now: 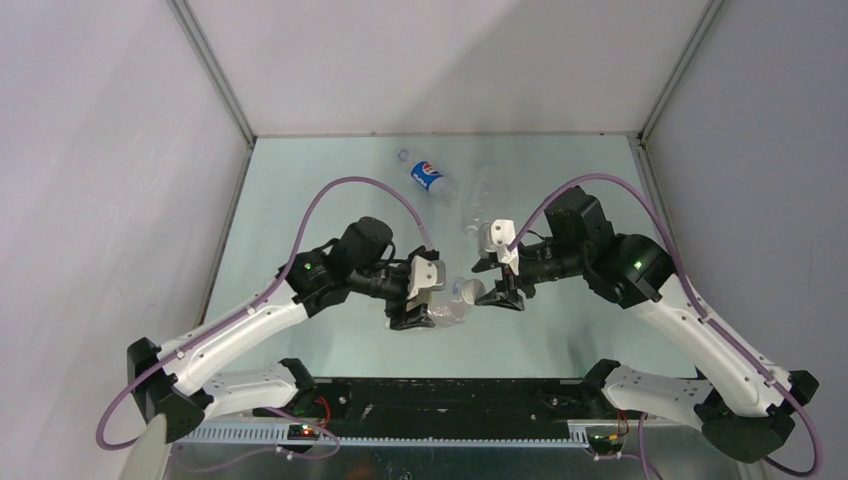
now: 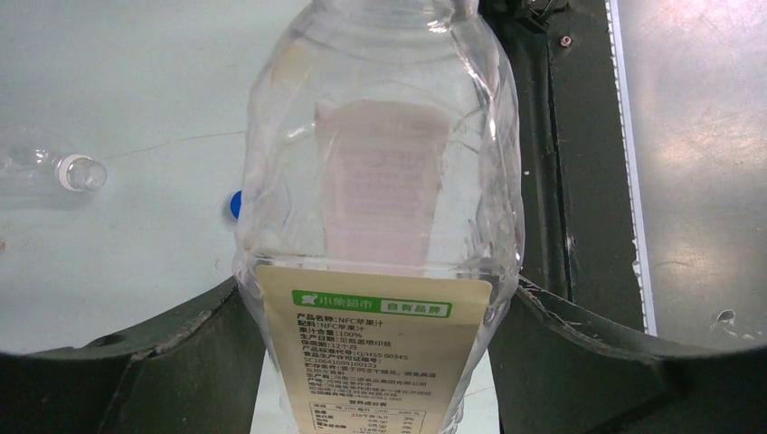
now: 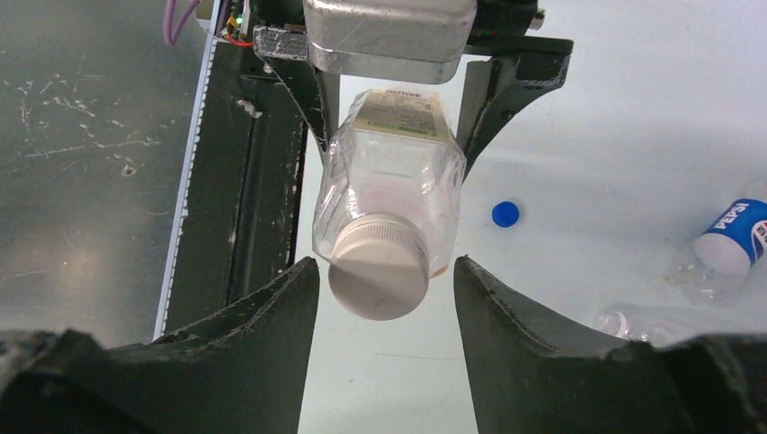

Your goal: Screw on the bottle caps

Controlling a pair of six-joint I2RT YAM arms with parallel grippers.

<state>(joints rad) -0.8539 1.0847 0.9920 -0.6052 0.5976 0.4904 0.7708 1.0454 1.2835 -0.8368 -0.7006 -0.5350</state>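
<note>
Left claw [image 2: 380, 348] clamped on the labelled bottle [image 3: 389, 181], held on its side off the surface [image 1: 300, 200]. White cap [image 3: 378, 276] sits on its neck; how far threaded, cannot tell. Right claw [image 3: 384, 267] spread, fingers flanking the cap, gaps visible both sides. Judged: first bottle in hand, none confirmed finished. Beyond, a loose blue cap [image 3: 505, 213] lies flat. Farther, the plain clear bottle [image 2: 36, 172] lies on its side, neck apparently bare. Farthest, Pepsi bottle [image 1: 428, 178] lying down; cap status unclear.
</note>
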